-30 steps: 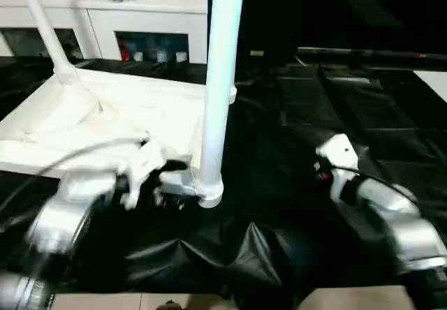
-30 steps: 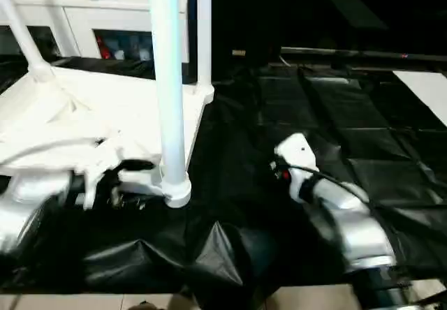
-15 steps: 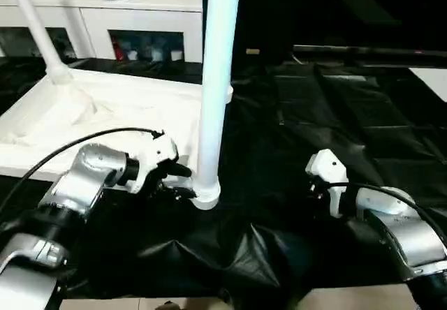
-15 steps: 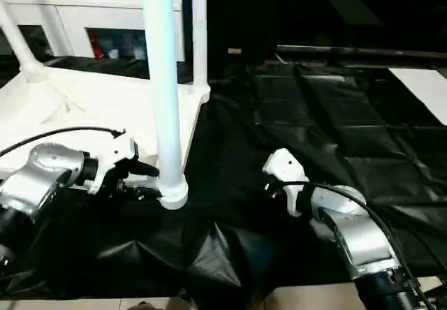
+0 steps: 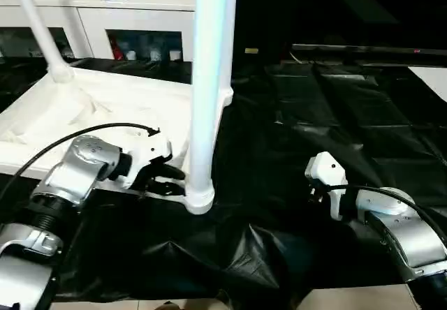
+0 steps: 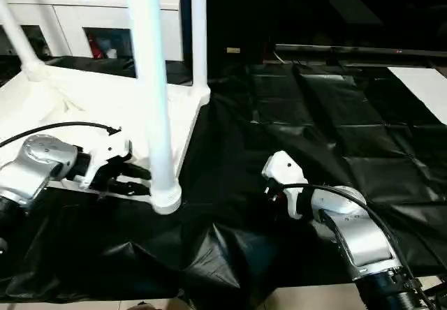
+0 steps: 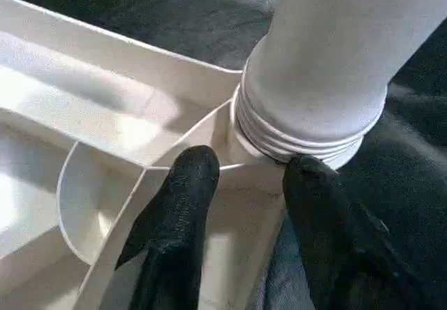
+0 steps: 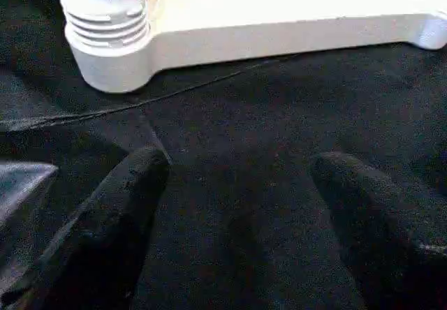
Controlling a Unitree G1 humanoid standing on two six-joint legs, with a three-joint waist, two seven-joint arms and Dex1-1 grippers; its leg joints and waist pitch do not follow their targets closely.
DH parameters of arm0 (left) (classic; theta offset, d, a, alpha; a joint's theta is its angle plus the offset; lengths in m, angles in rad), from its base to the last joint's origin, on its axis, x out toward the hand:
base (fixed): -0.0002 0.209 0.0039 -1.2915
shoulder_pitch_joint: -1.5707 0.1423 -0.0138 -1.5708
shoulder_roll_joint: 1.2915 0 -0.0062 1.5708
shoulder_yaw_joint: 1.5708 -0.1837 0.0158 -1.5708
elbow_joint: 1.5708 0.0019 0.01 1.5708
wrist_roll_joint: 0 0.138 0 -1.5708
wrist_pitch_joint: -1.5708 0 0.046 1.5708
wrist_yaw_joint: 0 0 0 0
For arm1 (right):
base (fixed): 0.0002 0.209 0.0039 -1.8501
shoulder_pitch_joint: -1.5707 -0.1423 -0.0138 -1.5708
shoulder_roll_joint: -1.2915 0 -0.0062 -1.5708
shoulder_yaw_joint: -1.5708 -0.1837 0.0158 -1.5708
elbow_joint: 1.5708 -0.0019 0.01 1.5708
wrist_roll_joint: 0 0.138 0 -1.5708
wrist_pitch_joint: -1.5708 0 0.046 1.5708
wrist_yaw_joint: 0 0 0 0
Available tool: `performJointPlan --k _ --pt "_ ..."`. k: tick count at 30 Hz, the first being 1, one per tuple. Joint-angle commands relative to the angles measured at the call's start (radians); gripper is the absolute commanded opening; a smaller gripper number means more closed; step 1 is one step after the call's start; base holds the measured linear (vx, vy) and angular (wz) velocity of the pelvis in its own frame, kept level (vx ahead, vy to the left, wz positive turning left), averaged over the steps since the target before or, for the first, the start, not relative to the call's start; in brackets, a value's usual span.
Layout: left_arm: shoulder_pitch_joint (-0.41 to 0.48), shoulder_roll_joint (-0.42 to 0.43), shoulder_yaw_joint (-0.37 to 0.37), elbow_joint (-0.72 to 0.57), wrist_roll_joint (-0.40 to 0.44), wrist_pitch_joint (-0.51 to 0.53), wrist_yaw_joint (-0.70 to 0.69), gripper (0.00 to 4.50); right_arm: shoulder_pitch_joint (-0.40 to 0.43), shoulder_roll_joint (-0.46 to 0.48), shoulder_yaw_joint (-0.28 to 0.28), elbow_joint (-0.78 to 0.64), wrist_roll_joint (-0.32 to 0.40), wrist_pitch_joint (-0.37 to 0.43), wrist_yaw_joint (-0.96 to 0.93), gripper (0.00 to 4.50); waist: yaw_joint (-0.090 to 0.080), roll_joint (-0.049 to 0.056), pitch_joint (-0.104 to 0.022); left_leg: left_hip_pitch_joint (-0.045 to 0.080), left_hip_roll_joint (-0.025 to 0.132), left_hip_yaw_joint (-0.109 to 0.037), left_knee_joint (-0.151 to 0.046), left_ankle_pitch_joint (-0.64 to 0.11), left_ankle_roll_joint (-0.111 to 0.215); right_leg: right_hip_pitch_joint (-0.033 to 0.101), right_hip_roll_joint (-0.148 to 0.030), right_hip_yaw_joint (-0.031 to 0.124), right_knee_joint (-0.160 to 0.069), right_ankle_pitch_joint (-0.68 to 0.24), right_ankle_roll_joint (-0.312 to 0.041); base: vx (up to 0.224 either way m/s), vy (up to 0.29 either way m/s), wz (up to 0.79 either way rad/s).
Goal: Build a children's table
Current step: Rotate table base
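Nearest us lies crumpled black sheeting [image 5: 230,254], with our two forearms reaching over it. Our right gripper [image 8: 237,205] hovers above bare sheet, fingers spread wide and holding nothing, well apart from the table. Our left gripper [image 7: 244,177] is at the tabletop [image 5: 105,107], which lies upside down ahead and to our left. One finger [image 7: 185,184] rests inside the rim by the near corner socket [image 5: 199,200] and the other outside it; we cannot tell whether they actually pinch the rim. A leg [image 5: 208,79] stands upright in that socket, its long axis vertical, just beyond those fingertips. Our left arm is clearly nearer. Farther back, another leg [image 5: 38,27] leans up from the far corner.
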Motion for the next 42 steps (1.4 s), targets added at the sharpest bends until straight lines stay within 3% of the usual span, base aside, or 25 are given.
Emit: performJointPlan --k 1,2,3,7,8,11,13,16,21,22,26,29,33,34,38,39,42 --pt "0.01 0.015 -0.019 0.034 0.055 -0.01 0.027 1.61 0.005 -0.016 -0.009 -0.018 -0.001 -0.01 0.006 3.8 0.006 0.01 -0.045 0.029 0.077 -0.031 -0.086 -0.264 -0.006 0.015 -0.103 0.05 -0.085 -0.086 -0.256 0.0 0.0 0.0" --pt "0.007 0.006 -0.007 0.041 0.05 -0.019 0.048 1.61 0.006 -0.017 -0.009 -0.019 -0.001 -0.01 0.006 3.8 0.006 0.01 -0.045 0.029 0.078 -0.031 -0.087 -0.266 -0.006 0.015 -0.103 0.051 -0.085 -0.087 -0.255 0.0 0.0 0.0" --pt "0.003 -0.002 0.006 0.044 0.04 -0.017 0.062 2.0 0.007 -0.018 -0.009 -0.019 0.0 -0.009 0.006 3.8 0.006 0.008 -0.044 0.028 0.076 -0.031 -0.086 -0.268 -0.007 0.016 -0.103 0.051 -0.086 -0.097 -0.253 0.0 0.0 0.0" --pt "0.017 0.023 0.013 -0.011 0.005 0.044 -0.009 1.97 0.008 -0.02 -0.011 -0.015 -0.001 -0.012 0.006 3.8 0.007 0.009 -0.043 0.03 0.078 -0.03 -0.088 -0.281 -0.014 0.013 -0.106 0.052 -0.089 -0.134 -0.252 0.0 0.0 0.0" --pt "0.02 0.033 0.011 -0.02 0.006 0.047 -0.023 2.39 0.007 -0.021 -0.011 -0.013 -0.002 -0.014 0.006 3.8 0.006 0.008 -0.043 0.029 0.077 -0.031 -0.089 -0.279 -0.014 0.013 -0.103 0.052 -0.089 -0.139 -0.248 0.0 0.0 0.0" --pt "0.018 0.045 0.011 -0.017 0.011 0.029 -0.03 2.31 0.005 -0.02 -0.01 -0.012 -0.002 -0.014 0.009 3.8 0.006 0.009 -0.047 0.028 0.077 -0.03 -0.087 -0.246 -0.005 0.013 -0.101 0.051 -0.084 -0.081 -0.248 0.0 0.0 0.0" --pt "0.015 0.059 0.006 -0.012 0.012 0.028 -0.054 2.72 0.005 -0.022 -0.009 -0.014 -0.002 -0.014 0.012 3.8 0.008 0.01 -0.051 0.026 0.077 -0.029 -0.082 -0.198 0.01 0.015 -0.1 0.049 -0.076 0.004 -0.259 0.0 0.0 0.0" --pt "0.016 0.07 -0.002 -0.012 0.016 0.039 -0.078 2.72 0.006 -0.025 -0.007 -0.019 0.002 -0.012 0.019 3.8 0.012 0.01 -0.055 0.022 0.075 -0.026 -0.077 -0.157 0.03 0.016 -0.099 0.047 -0.069 0.078 -0.264 0.0 0.0 0.0" --pt "0.001 0.035 -0.001 0.04 0.037 -0.019 -0.017 2.72 0.011 -0.028 -0.005 -0.025 0.007 -0.011 0.028 3.8 0.017 0.013 -0.052 0.023 0.076 -0.025 -0.077 -0.186 0.026 0.015 -0.101 0.048 -0.073 0.049 -0.265 0.0 0.0 0.0" --pt "-0.009 0.013 0.004 0.067 0.041 -0.035 0.009 2.42 0.013 -0.028 -0.003 -0.026 0.009 -0.012 0.032 3.8 0.018 0.012 -0.052 0.024 0.077 -0.026 -0.077 -0.19 0.023 0.015 -0.1 0.048 -0.073 0.045 -0.265 0.0 0.0 0.0" --pt "-0.015 0.006 -0.011 0.08 0.048 -0.02 -0.018 2.37 0.017 -0.03 0.003 -0.026 0.002 -0.017 0.038 3.8 0.024 0.013 -0.053 0.024 0.078 -0.026 -0.078 -0.188 0.016 0.016 -0.101 0.048 -0.072 0.046 -0.261 0.0 0.0 0.0" --pt "-0.018 0.007 -0.018 0.084 0.054 -0.017 -0.029 2.01 0.019 -0.029 0.002 -0.026 0.0 -0.019 0.038 3.8 0.025 0.018 -0.053 0.024 0.078 -0.027 -0.078 -0.191 0.015 0.016 -0.103 0.048 -0.072 0.051 -0.263 0.0 0.0 0.0" --pt "-0.031 0.002 -0.022 0.109 0.063 -0.017 -0.039 1.85 0.025 -0.029 0.003 -0.03 -0.002 -0.021 0.035 3.8 0.024 0.017 -0.053 0.024 0.077 -0.027 -0.077 -0.188 0.015 0.017 -0.101 0.048 -0.072 0.062 -0.266 0.0 0.0 0.0" --pt "-0.034 0.003 -0.026 0.114 0.07 -0.015 -0.038 1.54 0.027 -0.029 0.003 -0.031 -0.004 -0.022 0.035 3.8 0.024 0.016 -0.054 0.023 0.077 -0.027 -0.076 -0.182 0.017 0.018 -0.101 0.047 -0.07 0.072 -0.269 0.0 0.0 0.0" --pt "-0.041 0.001 -0.029 0.127 0.088 -0.029 -0.015 1.36 0.028 -0.026 0.004 -0.033 -0.006 -0.022 0.035 3.8 0.025 0.017 -0.053 0.023 0.078 -0.028 -0.076 -0.182 0.02 0.018 -0.102 0.047 -0.07 0.076 -0.27 0.0 0.0 0.0" --pt "-0.041 0.0 -0.028 0.127 0.087 -0.033 -0.014 1.1 0.028 -0.026 0.004 -0.033 -0.006 -0.022 0.035 3.8 0.026 0.017 -0.054 0.023 0.079 -0.028 -0.076 -0.177 0.021 0.019 -0.103 0.047 -0.069 0.084 -0.271 0.0 0.0 0.0" --pt "-0.024 -0.008 -0.026 0.071 0.06 0.055 -0.058 0.92 0.022 -0.023 0.007 -0.025 -0.008 -0.027 0.037 3.8 0.022 0.014 -0.055 0.021 0.079 -0.027 -0.077 -0.163 0.024 0.021 -0.104 0.046 -0.066 0.093 -0.278 0.0 0.0 0.0"
